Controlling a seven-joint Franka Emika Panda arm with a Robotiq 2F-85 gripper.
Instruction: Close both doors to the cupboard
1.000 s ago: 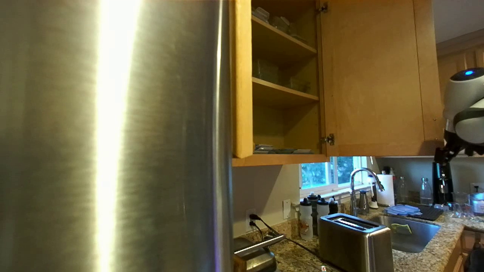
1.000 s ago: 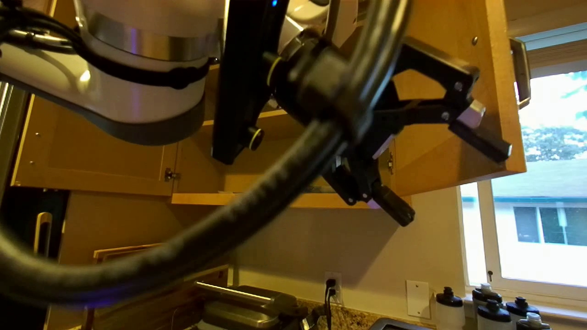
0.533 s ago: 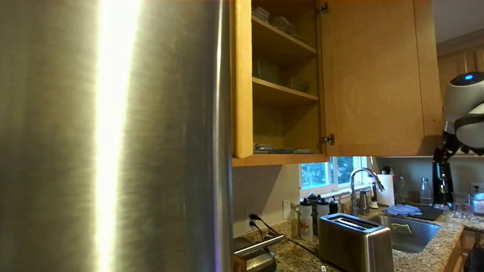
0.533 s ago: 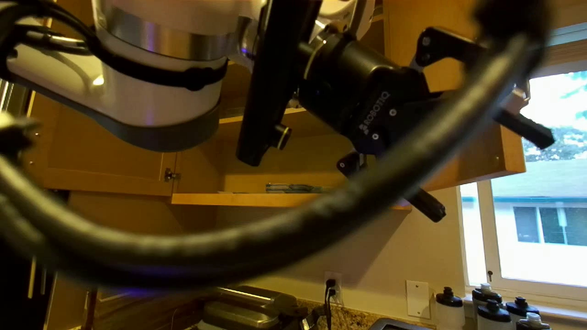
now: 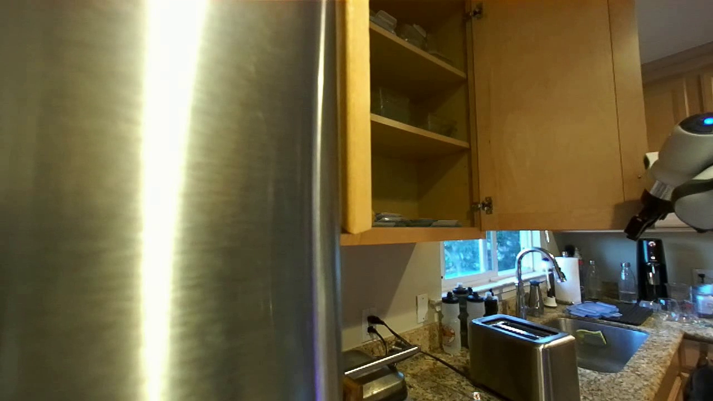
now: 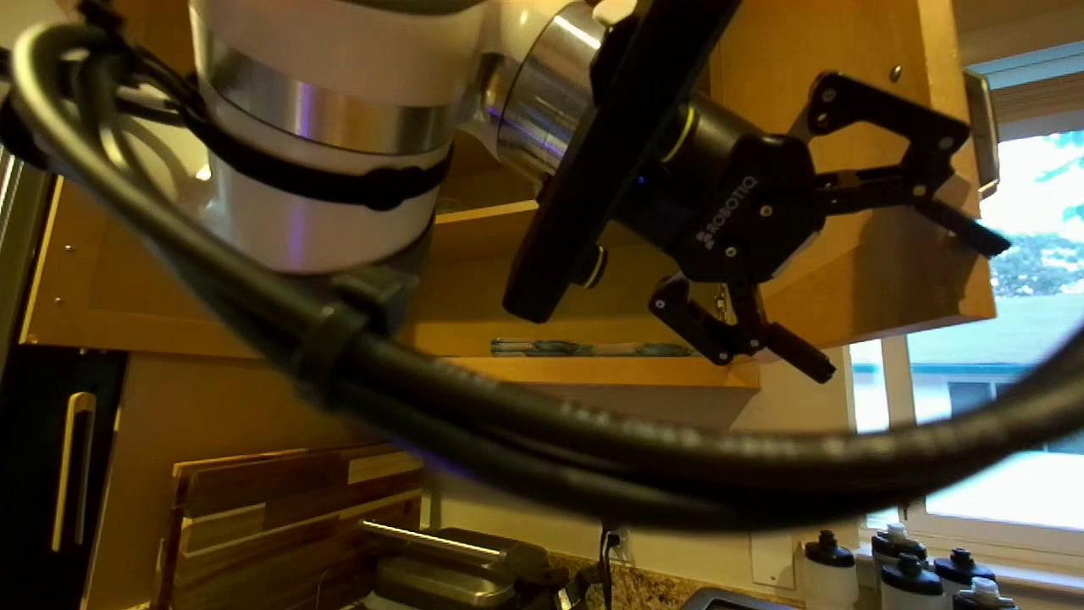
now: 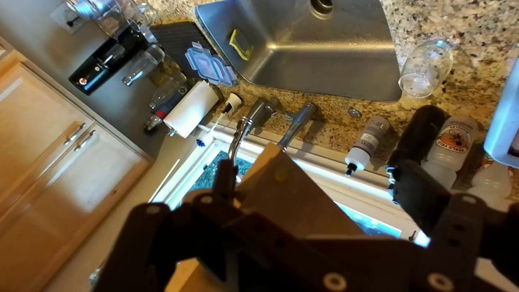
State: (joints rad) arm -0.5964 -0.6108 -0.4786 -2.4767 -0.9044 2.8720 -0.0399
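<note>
The cupboard (image 5: 440, 186) open, my jaws spread wide

Both doors (image 5: 548, 111) are swung out from the cupboard, which hangs above the bench (image 7: 458, 18) with clear containers (image 5: 392, 106) inside. The window-side door (image 6: 881, 271) shows its inner face in both exterior views; the fridge-side door (image 5: 358, 128) appears edge-on in an exterior view, right beside the fridge (image 5: 250, 223).

I have the jaws at the lower free corner of the window-side door, well spread, with a broad gap between them. On my wrist view that corner shows in the gap, close to one jaw. In an exterior view the upper jaw crosses the door's free edge, near the handle (image 6: 984, 131), and the tip of the lower jaw pokes past its bottom edge. Whether either jaw touches the wood, I can't tell from here.

The arm (image 6: 339, 220) spans the upper left of that view, its thick cable (image 6: 593, 432) looping underneath. Below, the bench carries a toaster (image 5: 523, 362) and bottles (image 5: 451, 328) near the window (image 5: 465, 259), and the sink (image 7: 324, 69) is set into it, with something yellow (image 7: 241, 45) at one side.
</note>
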